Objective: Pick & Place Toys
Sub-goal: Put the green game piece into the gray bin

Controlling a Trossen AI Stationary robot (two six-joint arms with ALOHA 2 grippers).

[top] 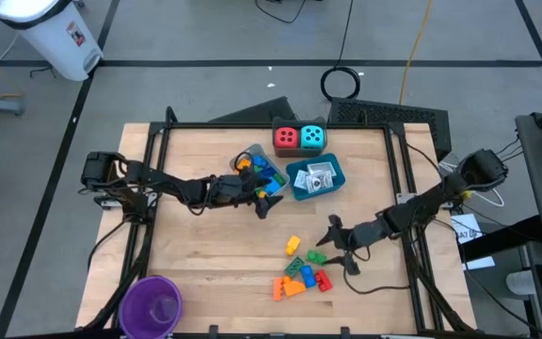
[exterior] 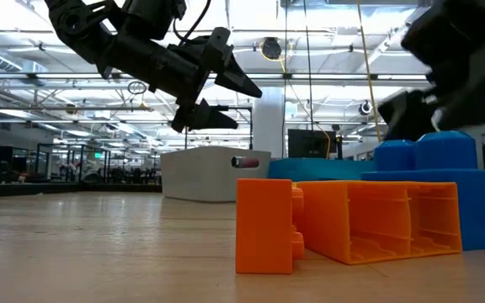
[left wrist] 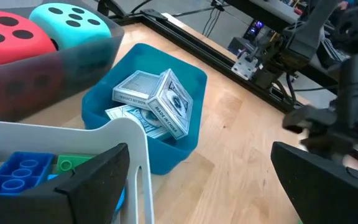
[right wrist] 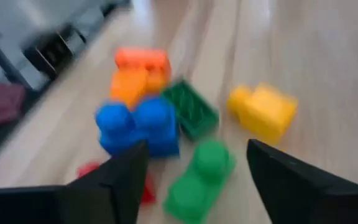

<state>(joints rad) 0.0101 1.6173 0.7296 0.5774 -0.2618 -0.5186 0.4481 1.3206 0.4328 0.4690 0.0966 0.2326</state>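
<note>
Loose toy bricks [top: 301, 273] lie on the wooden table near its front edge: blue [right wrist: 138, 127], orange [right wrist: 140, 70], dark green [right wrist: 191, 109], yellow [right wrist: 263, 112] and light green [right wrist: 199, 177] ones. My right gripper [top: 340, 247] hovers open just to their right, pointing at them; in its wrist view [right wrist: 197, 152] the light green brick lies ahead between the fingers, untouched. My left gripper [top: 267, 201] is open in the air at mid table beside a clear tray [top: 257, 168] of bricks. White packets [left wrist: 154, 102] fill a blue tray [top: 315, 179]. A red die [top: 286, 137] and a cyan die [top: 313, 137] sit in a grey tray.
A purple cup [top: 151, 306] stands at the table's front left corner. A black frame rail [top: 280, 125] borders the table's far side, and more rail runs along both sides. Bare wood lies between the brick pile and the trays and across the front left.
</note>
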